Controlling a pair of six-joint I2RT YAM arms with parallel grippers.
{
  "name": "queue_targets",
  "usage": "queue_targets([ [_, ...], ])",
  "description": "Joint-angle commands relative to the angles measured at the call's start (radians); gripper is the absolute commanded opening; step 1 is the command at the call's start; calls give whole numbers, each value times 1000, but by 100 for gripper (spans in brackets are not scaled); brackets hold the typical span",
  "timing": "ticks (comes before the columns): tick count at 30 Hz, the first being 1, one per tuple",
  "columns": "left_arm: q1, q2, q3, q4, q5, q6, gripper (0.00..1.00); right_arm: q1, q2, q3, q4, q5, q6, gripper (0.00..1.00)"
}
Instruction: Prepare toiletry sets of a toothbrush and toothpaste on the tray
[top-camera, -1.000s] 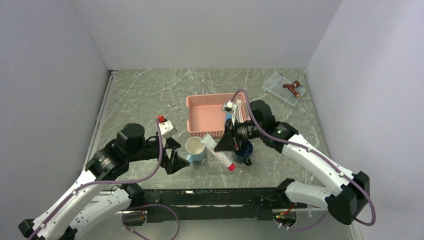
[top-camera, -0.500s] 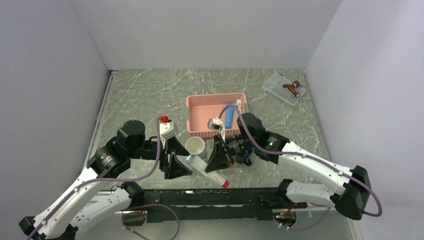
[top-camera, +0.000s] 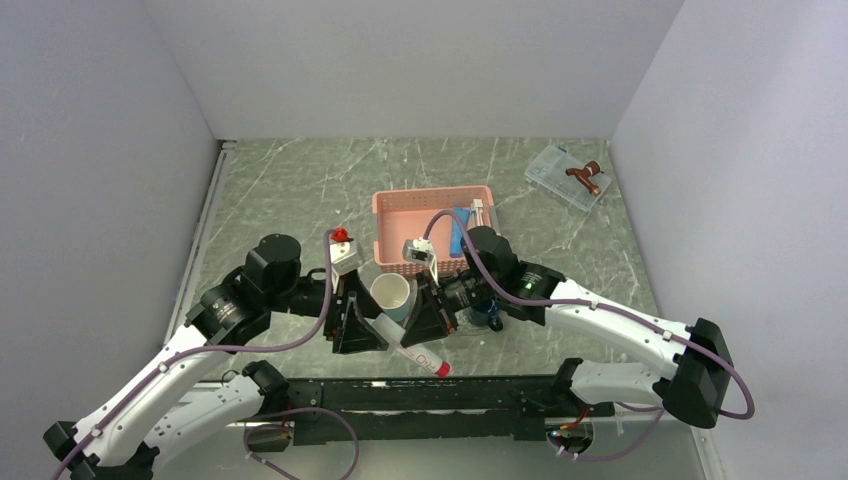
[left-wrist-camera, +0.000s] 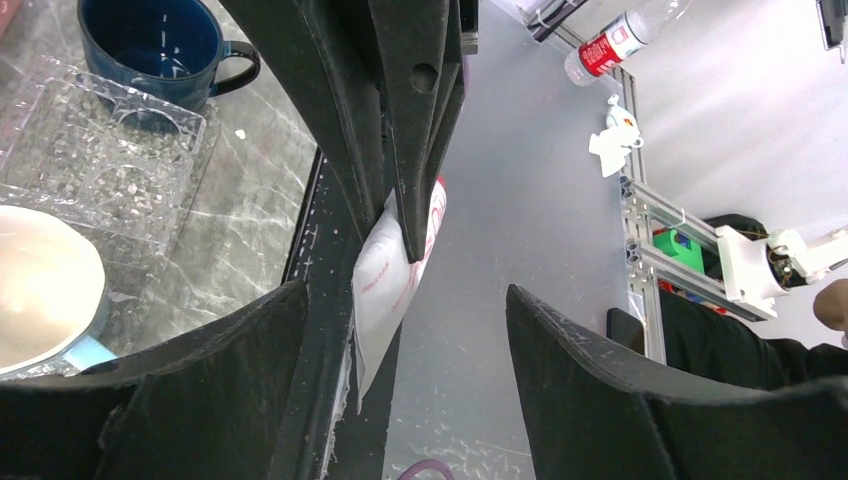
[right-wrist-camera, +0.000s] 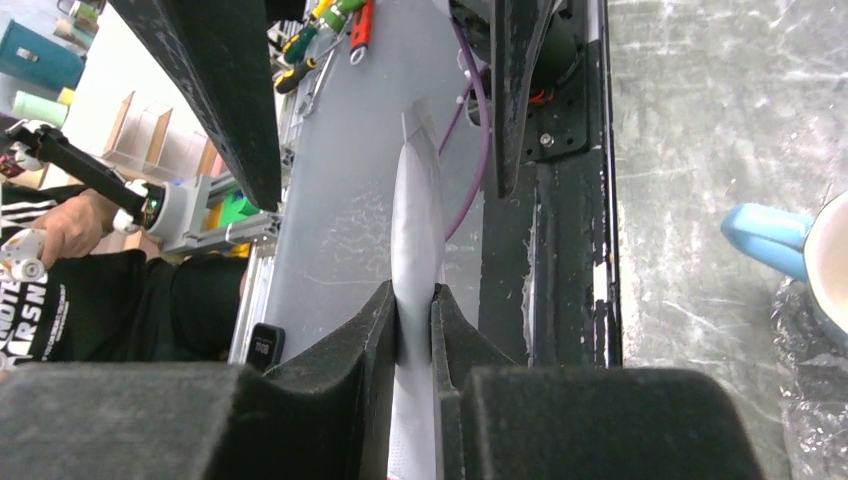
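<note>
a grey-green marbled table (top-camera: 300, 190) carries a pink slatted basket (top-camera: 405, 225) near its middle and a small clear rectangular box (top-camera: 556, 168) in the far right corner, well apart. nearer the front edge lies a clear textured tray (left-wrist-camera: 100, 165). a cream mug (top-camera: 391, 293) with a light blue handle and a dark blue mug (left-wrist-camera: 150, 45) stand at the tray, on it or just beside it, which is unclear.
</note>
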Motion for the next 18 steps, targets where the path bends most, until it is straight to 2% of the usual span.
queue_targets([
  [1,-4,10,19,26,51,7,75,5,-2,73,61,12,-17,16],
  [10,-4,11,19,19,54,19,54,7,5,92,49,15,-23,16],
  [18,-5,16,27,11,52,29,45,14,13,92,45,19,-25,16],
])
